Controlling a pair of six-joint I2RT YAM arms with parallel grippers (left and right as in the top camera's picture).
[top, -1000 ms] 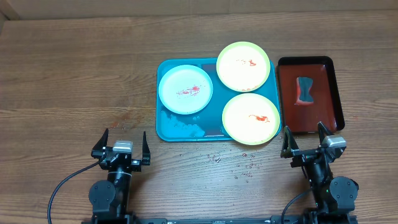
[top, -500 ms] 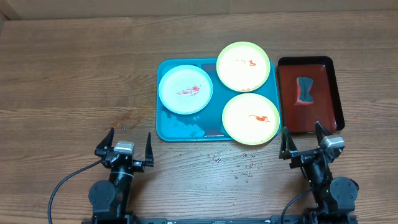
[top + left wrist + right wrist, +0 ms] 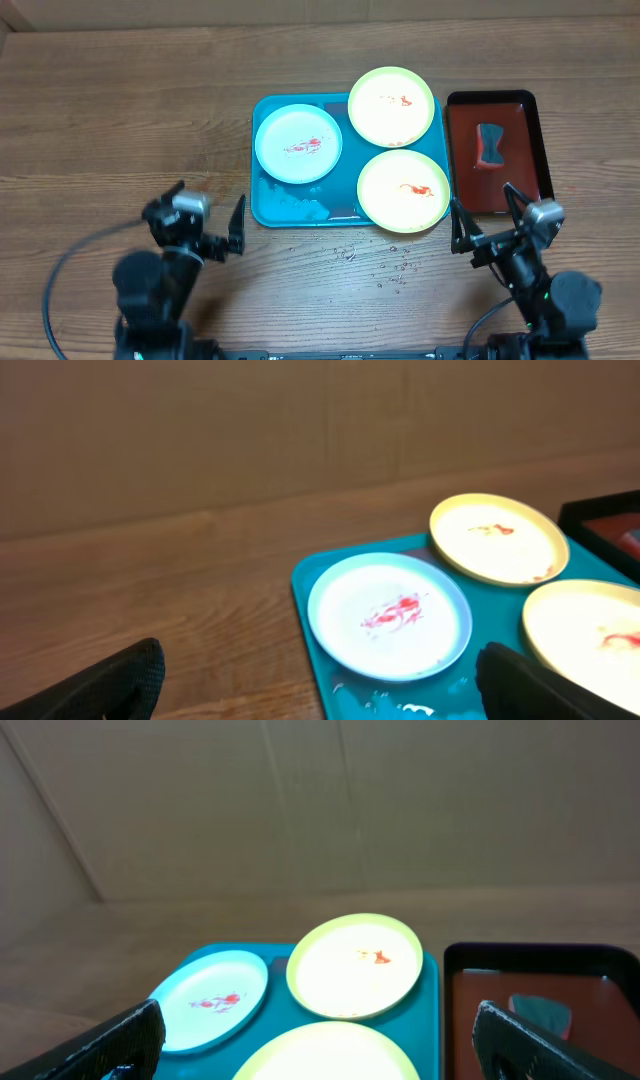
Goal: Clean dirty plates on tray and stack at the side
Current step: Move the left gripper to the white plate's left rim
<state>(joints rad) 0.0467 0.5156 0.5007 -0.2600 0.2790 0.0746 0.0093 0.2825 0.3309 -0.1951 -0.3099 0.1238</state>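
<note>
The teal tray [image 3: 290, 207] holds three plates with red smears: a pale blue-white plate [image 3: 298, 144] at its left, a yellow-green plate [image 3: 391, 105] at the back right, and another yellow-green plate [image 3: 403, 190] at the front right. My left gripper [image 3: 200, 225] is open and empty, just left of the tray's front corner. My right gripper [image 3: 484, 222] is open and empty, in front of the dark red tray. The left wrist view shows the blue-white plate [image 3: 390, 615]. The right wrist view shows the back yellow-green plate [image 3: 355, 965].
A dark red tray with a black rim [image 3: 535, 160] stands right of the teal tray and holds a dark sponge [image 3: 490, 143]. Water drops [image 3: 385, 270] lie on the wooden table in front of the teal tray. Wet foam [image 3: 290, 203] sits in the teal tray's front left.
Both arms have risen from their low rest pose. The left gripper has shifted slightly forward and up, the right gripper slightly up. The plates have not moved.
</note>
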